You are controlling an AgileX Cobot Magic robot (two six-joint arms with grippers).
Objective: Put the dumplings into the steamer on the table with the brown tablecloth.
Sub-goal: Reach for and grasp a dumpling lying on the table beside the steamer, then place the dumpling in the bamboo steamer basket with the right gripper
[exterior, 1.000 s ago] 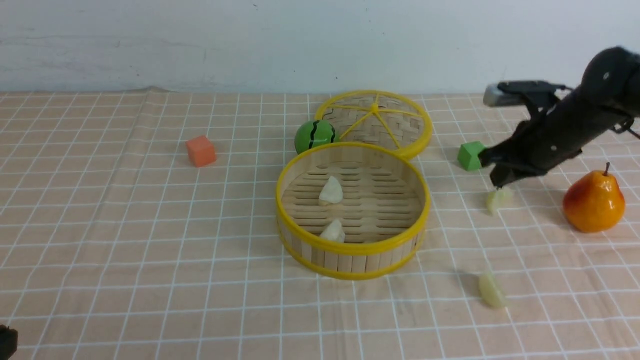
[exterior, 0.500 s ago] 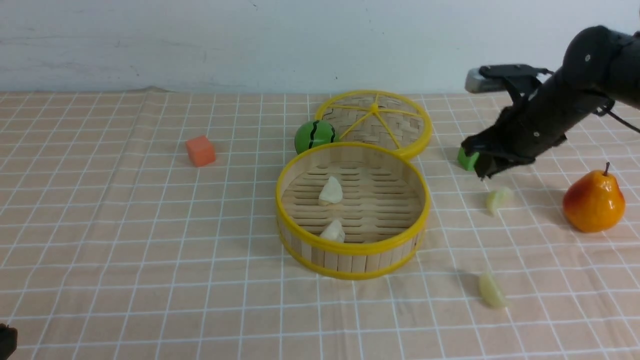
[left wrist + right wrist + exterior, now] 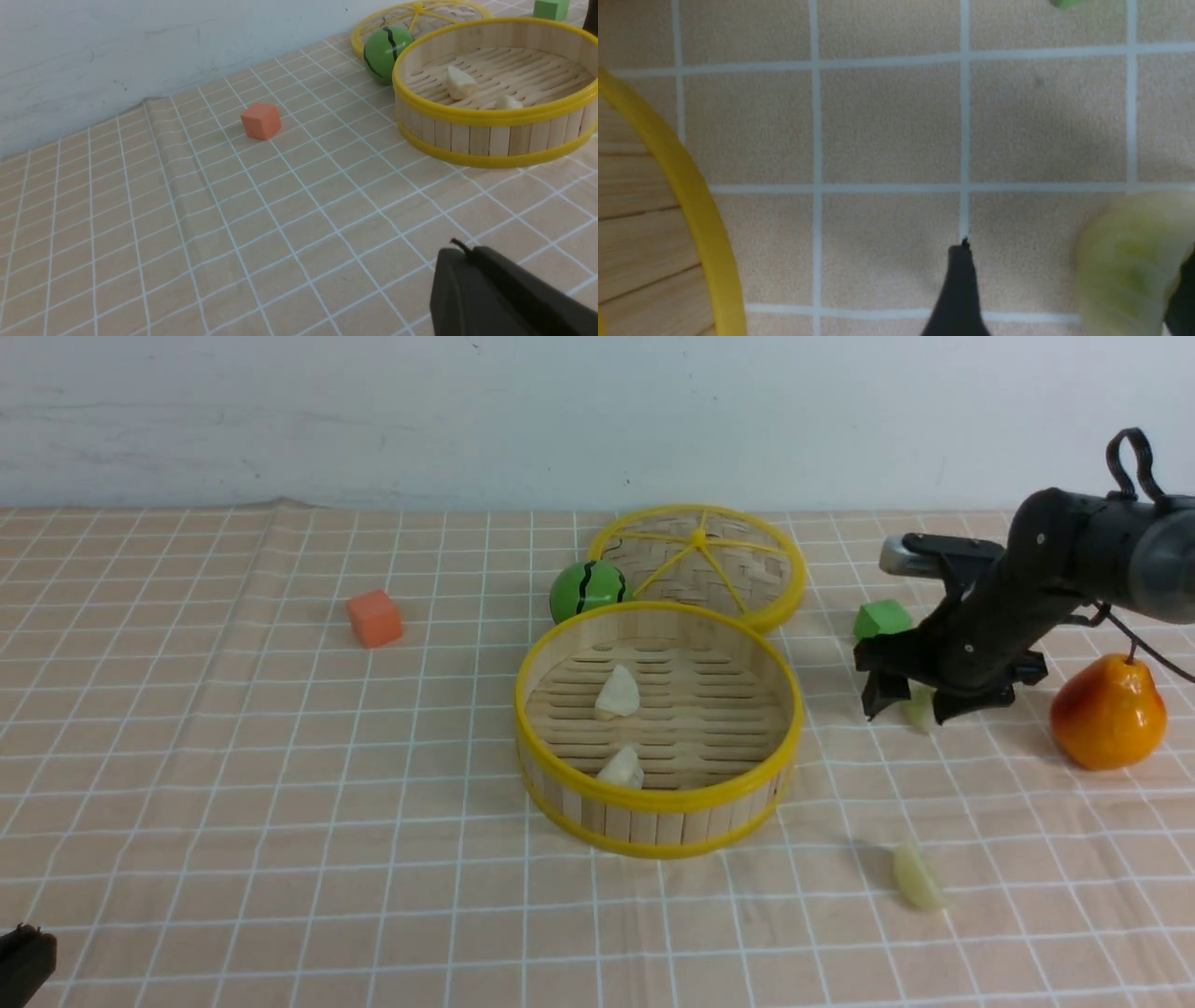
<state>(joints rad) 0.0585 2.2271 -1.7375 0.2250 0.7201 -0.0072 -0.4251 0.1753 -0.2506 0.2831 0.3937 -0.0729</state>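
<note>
**Step in hand: grasping the third dumpling.** The right pincer (image 3: 908,711) is down at the light brown, white-gridded tablecloth (image 3: 280,756) covering the tabletop. Its jaws are spread wide and grip nothing. They straddle a pale yellowish-green crescent dumpling (image 3: 920,707), which lies between the round bamboo-slat steamer with yellow rims (image 3: 658,798) and the orange-yellow pear (image 3: 1108,712), just in front of the small green cube (image 3: 882,619).

In the right wrist view this dumpling (image 3: 1129,266) sits off-centre, apart from the one dark finger (image 3: 962,284) that shows clearly. The grasp would go best if the jaws were centred first. They should then close gently across the crescent's narrow width, with the tips low but not dragging the cloth. The lift should clear the yellow rim before release over bare slats.

Inside the steamer lie a cream dumpling at mid-floor (image 3: 618,692) and a second cream dumpling by the near wall (image 3: 623,768). A fourth dumpling (image 3: 920,877) waits on the cloth nearer the robot. The left pincer (image 3: 490,289) is closed, empty and well apart.

**Change:** a second ago the right pincer was closed, with its tip well above the table. It then rose, and now it is down with its jaws parted. The dumpling has barely shifted.
</note>
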